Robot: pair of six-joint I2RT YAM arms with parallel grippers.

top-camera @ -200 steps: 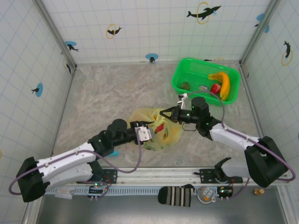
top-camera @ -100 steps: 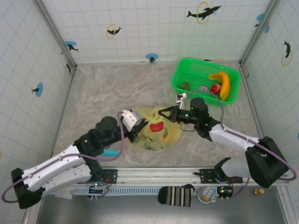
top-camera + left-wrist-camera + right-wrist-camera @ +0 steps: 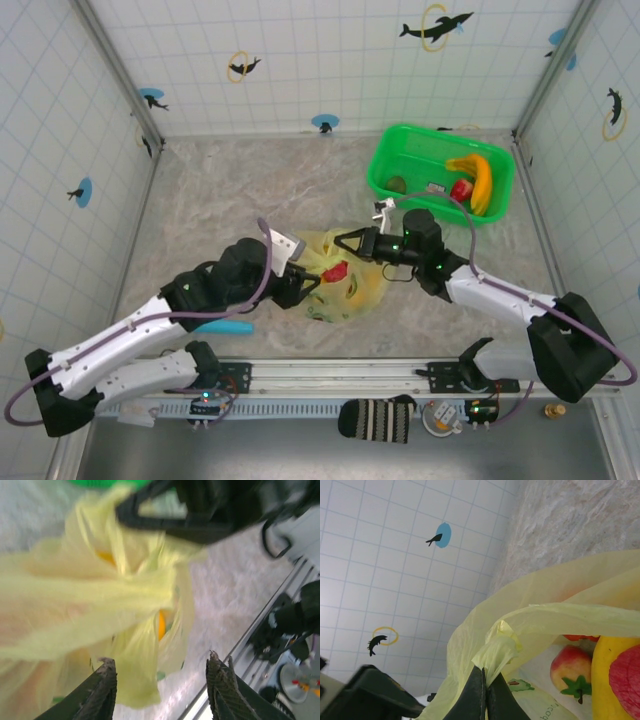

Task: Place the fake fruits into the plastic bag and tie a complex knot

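The pale yellow plastic bag (image 3: 352, 285) lies mid-table with a red fake fruit (image 3: 336, 270) showing in its mouth. My right gripper (image 3: 347, 243) is shut on a bunched handle of the bag (image 3: 520, 645); inside it I see a red-yellow fruit (image 3: 570, 667), a yellow one (image 3: 610, 675) and a pink-red one (image 3: 626, 676). My left gripper (image 3: 306, 287) is at the bag's left edge, open. A hanging fold of the bag (image 3: 135, 675) sits between its fingers (image 3: 105, 690), and an orange fruit (image 3: 161, 625) shows through the film. A banana (image 3: 478, 180) and a red fruit (image 3: 460, 190) remain in the tray.
The bright green tray (image 3: 380, 165) stands at the back right against the wall. A teal stick (image 3: 228, 327) lies on the table under my left arm. Tiled walls close in three sides, and a metal rail (image 3: 350, 375) runs along the near edge.
My left gripper pulled back up and left from the bag, then returned to its left edge with jaws apart. The right gripper kept its hold and shifted slightly left.
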